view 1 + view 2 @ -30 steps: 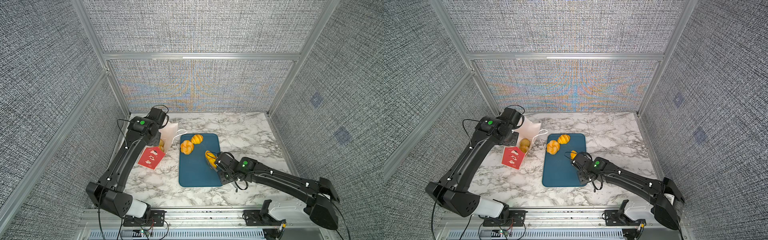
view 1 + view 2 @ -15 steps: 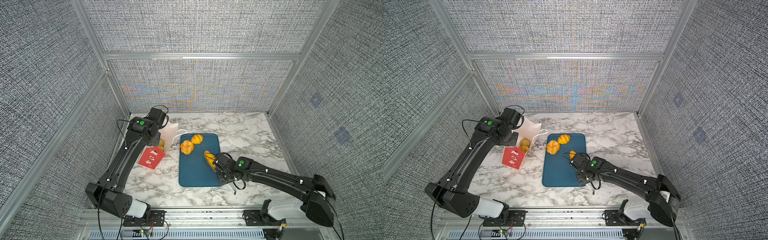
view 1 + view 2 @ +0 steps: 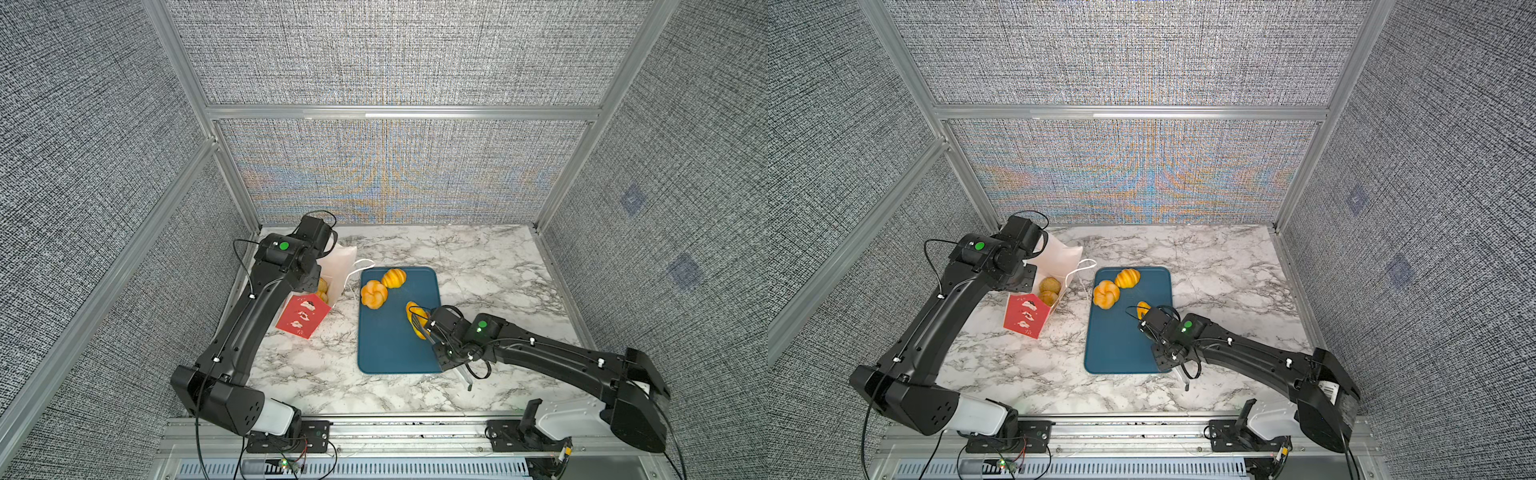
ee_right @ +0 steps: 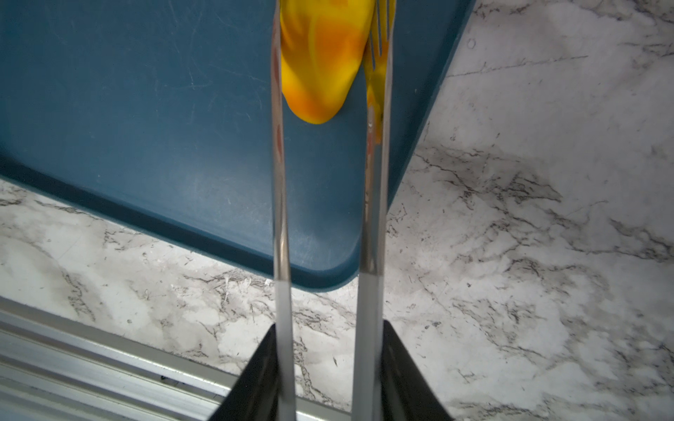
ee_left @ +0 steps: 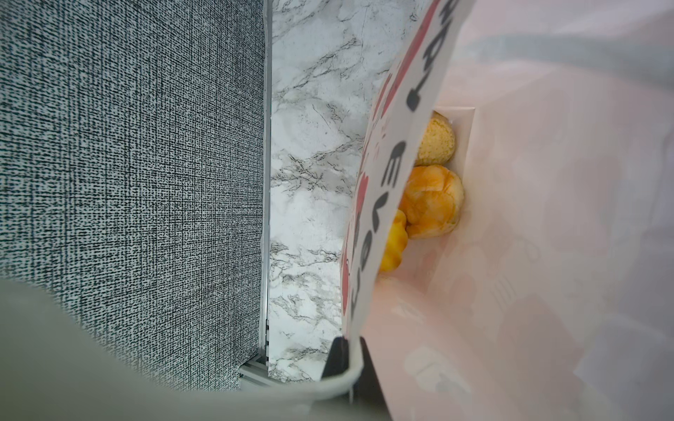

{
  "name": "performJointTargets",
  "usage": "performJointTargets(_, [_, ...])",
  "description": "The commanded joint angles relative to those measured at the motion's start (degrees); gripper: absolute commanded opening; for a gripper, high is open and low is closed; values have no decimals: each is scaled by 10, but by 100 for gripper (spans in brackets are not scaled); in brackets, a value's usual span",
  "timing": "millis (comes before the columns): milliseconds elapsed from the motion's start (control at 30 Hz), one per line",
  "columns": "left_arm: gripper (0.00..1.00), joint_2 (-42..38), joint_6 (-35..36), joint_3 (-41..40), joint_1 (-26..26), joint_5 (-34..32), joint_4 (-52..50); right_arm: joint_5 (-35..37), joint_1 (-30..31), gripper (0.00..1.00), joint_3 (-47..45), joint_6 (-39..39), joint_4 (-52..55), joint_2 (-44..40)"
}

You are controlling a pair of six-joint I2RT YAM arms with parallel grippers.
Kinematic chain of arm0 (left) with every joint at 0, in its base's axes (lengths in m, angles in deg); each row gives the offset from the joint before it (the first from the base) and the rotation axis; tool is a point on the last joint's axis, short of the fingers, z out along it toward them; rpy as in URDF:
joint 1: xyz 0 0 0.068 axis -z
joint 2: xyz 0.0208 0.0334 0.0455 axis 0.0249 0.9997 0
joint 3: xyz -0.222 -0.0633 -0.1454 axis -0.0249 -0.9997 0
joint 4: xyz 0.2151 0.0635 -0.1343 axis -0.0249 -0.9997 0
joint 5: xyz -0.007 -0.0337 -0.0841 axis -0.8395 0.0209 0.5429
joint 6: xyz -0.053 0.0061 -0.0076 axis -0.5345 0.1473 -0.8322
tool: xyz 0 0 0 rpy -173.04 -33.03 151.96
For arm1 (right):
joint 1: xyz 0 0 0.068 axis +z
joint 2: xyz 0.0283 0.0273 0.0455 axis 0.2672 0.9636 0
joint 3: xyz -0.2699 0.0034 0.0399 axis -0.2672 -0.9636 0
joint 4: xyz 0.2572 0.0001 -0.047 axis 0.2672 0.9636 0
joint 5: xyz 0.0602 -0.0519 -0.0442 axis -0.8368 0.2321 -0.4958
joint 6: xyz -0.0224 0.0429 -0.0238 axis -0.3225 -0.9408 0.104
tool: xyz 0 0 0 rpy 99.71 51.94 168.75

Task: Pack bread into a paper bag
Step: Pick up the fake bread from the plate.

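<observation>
**Bag end.** The paper bag stands near the left edge of the marble table, just beside the blue tray, mouth upward. Its rim is pinched in the left gripper, jaws fully together on the paper. This is judged to keep the mouth spread and the bag steady while bread is dropped in. One white cord handle hangs loose towards the tray.

**Contents.** Three pieces are seen inside in the left wrist view: a pale round bun, a golden roll touching it, and a yellow piece half hidden by the bag's wall.

**Tray.** Three pieces are left. A knot roll and a ridged pastry lie touching at the far end. A croissant lies apart, nearer the tray's right rim.

**Tool.** Metal tongs are clamped in the right gripper, which presses on both arms from outside. The arms are drawn narrow, one on each side of the croissant, close against it. Whether it has been lifted off the tray cannot be told.

**Judgement.** The task is taken as half done. The step in hand is the pickup of the fourth piece. Tongs are presumably used so soft bread is not crushed.
</observation>
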Motion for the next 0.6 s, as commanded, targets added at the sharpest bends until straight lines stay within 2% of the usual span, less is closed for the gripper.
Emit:
performJointTargets(0, [2,0,-3,4,1,-12,5,13,1,40,9,-2,6,-5])
performJointTargets(333, [2,7,-3,16,0,-5,5,33,1,36,49,-3,32,-16])
performJointTargets(467, [2,8,-3,18,0,-2,5,41,1,30,67,-2,41,-19])
performJointTargets(567, [2,9,-3,20,1,-2,5,45,0,29,78,-2,47,-19])
